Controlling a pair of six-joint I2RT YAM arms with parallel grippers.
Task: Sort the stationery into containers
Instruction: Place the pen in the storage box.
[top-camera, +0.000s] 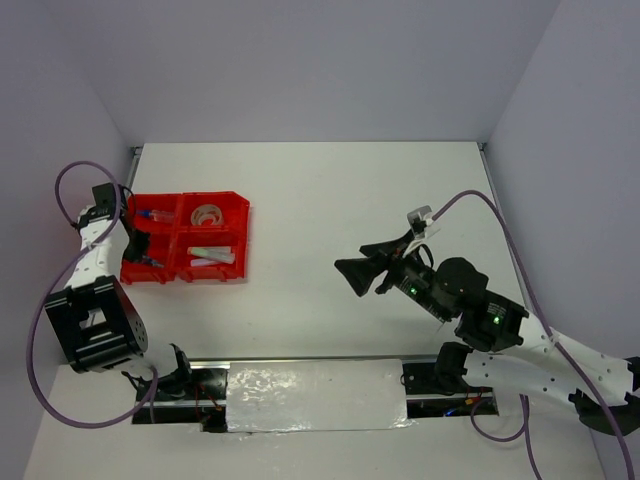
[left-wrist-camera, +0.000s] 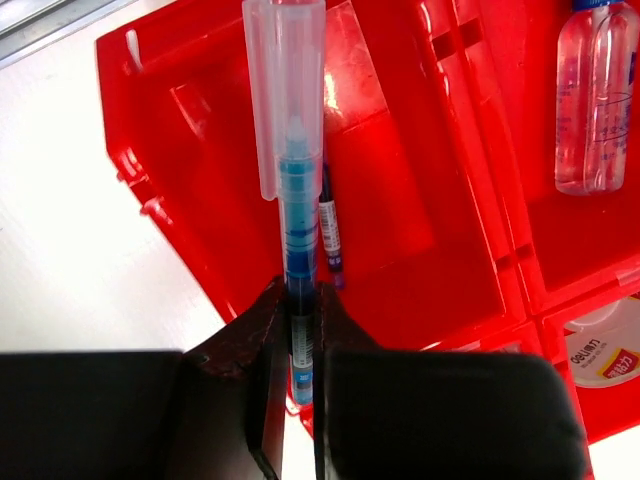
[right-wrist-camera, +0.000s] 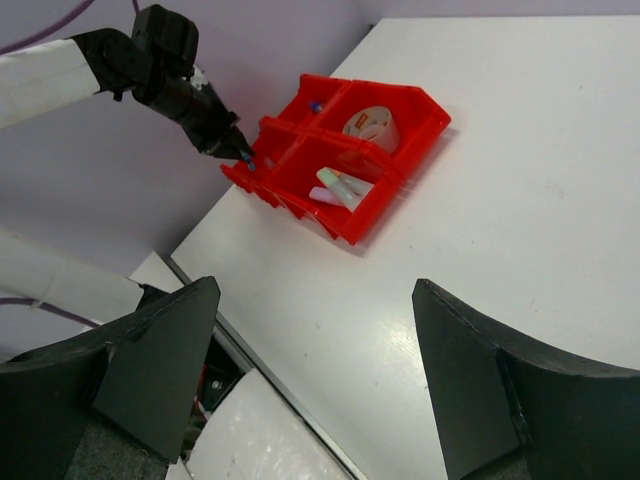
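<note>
— Right gripper (right-wrist-camera: 315, 300) sits closest, fingers spread wide with nothing between them, hovering over the bare middle of the table (right-wrist-camera: 520, 160). Any trouble from it?
— None I'd expect; it is well apart from everything. The trouble lies further out, at the red tray (right-wrist-camera: 375, 215) by the table's left edge, toward the far-left corner.
— Markers (right-wrist-camera: 340, 187) lie in its near-right compartment and the tape roll (right-wrist-camera: 372, 128) in the far-right one. And the left gripper (left-wrist-camera: 300, 300)?
— Clenched on a blue pen (left-wrist-camera: 297, 190), over the compartment at the tray's near-left corner, where a second pen (left-wrist-camera: 329, 225) lies.
— So what worries you?
— The grip. The jaws pinch only the pen's tail end, and the long capped part sticks out ahead unsupported. Let go from there, I judge it may topple sideways rather than drop flat. It could go over the outer wall onto the table, or across the divider into the neighbouring compartment.
— Could it land on the other pen?
— Likely, and roll off it. That is harmless if it ends up inside.
— Anything else?
— The fingers hang close to the tray's outer wall. A lower reach could knock that light plastic and shove the tray toward the table's edge. Whether the cap touches the tray floor, I cannot tell.
</note>
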